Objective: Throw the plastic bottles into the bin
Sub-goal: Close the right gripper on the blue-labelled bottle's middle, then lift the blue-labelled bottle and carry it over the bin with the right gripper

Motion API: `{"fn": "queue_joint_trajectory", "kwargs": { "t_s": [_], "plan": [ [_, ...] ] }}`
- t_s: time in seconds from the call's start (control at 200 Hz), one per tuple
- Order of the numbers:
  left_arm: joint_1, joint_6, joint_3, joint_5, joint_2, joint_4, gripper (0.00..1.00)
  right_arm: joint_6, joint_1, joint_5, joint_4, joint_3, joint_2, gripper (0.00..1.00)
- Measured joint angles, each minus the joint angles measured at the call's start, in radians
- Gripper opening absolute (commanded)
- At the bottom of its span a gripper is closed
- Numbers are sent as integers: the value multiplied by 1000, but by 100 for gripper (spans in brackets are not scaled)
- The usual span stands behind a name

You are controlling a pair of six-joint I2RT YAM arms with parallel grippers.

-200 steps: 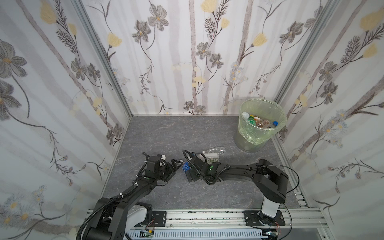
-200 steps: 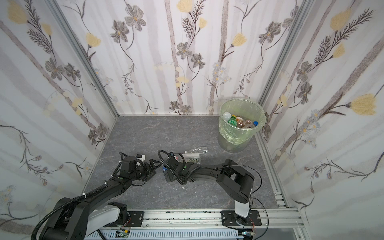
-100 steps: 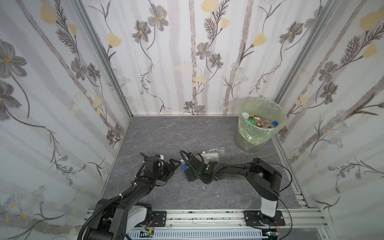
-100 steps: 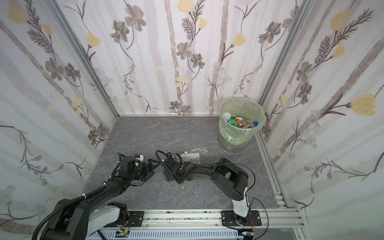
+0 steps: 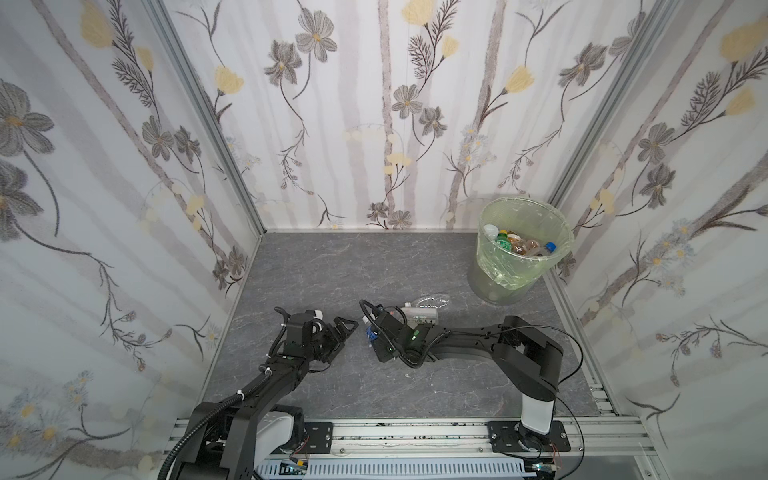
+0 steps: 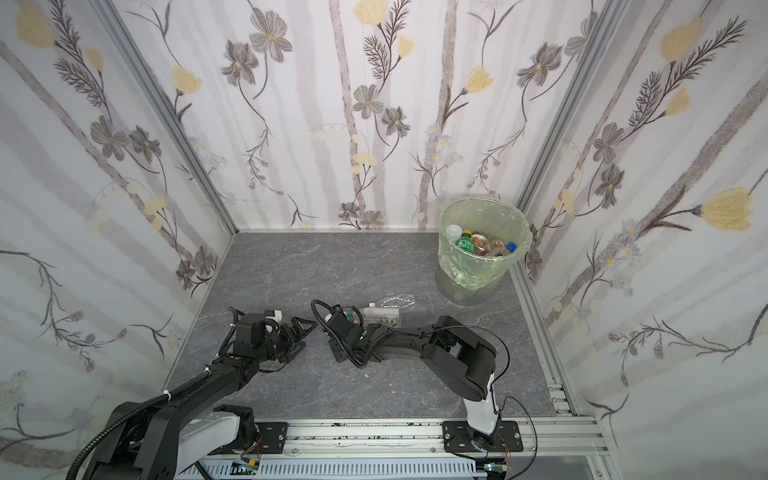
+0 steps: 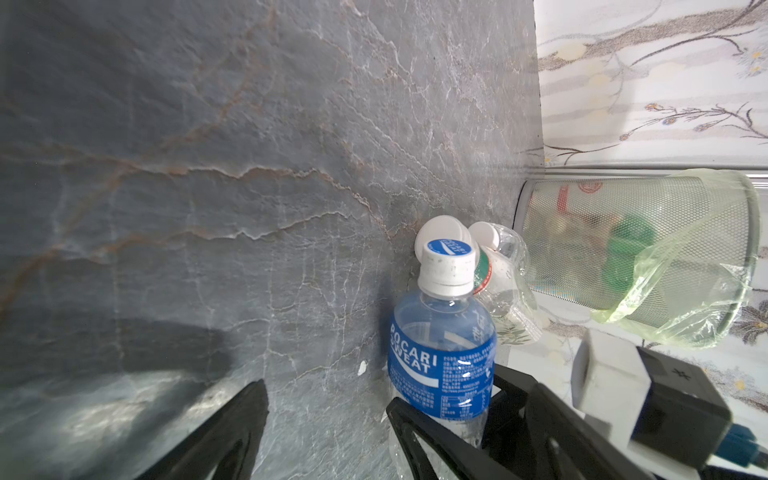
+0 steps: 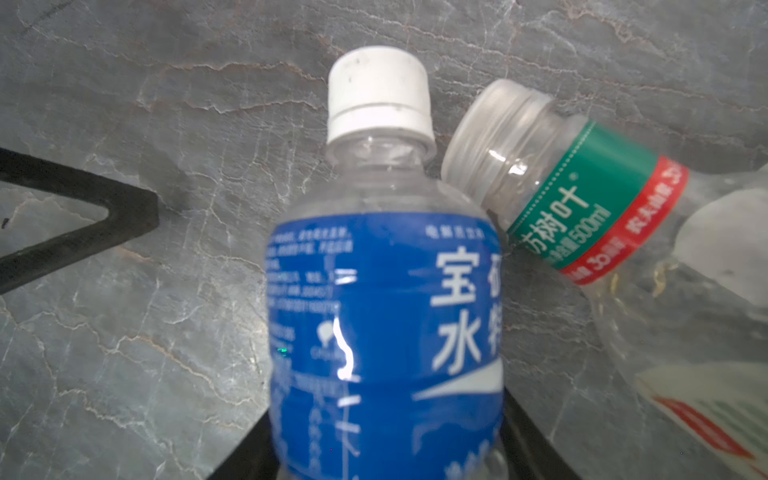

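Top views: bin point(image 5: 498, 282) in far right corner of bench point(image 5: 332, 266), bottles inside; crushed clear bottle point(image 5: 432, 300) mid-bench; left gripper point(image 5: 343, 337) jaws wide, empty, just beside right gripper point(image 5: 370, 336). Left wrist: blue-label bottle point(image 7: 442, 357) ahead, green-red label bottle point(image 7: 484, 272) and bin behind it. Right wrist: jaws clamped on blue-label bottle, green-red label bottle touching its neck. Versus a second ago: bottles, bin unmoved; left arm drawn back a little to the left.

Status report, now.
Left tool open, empty. Right tool clamped on blue-label bottle. Green-and-red-label bottle lies right beside its neck. Bin in back right corner, bottles already inside.
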Motion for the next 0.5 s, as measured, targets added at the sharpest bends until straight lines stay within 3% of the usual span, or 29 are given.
{"fn": "queue_joint_trajectory", "kwargs": {
  "t_s": [0.5],
  "plan": [
    [5,-4,26,-10,-60,0,100,-41,-17,-16,-22,60,-82,54]
  ]
}}
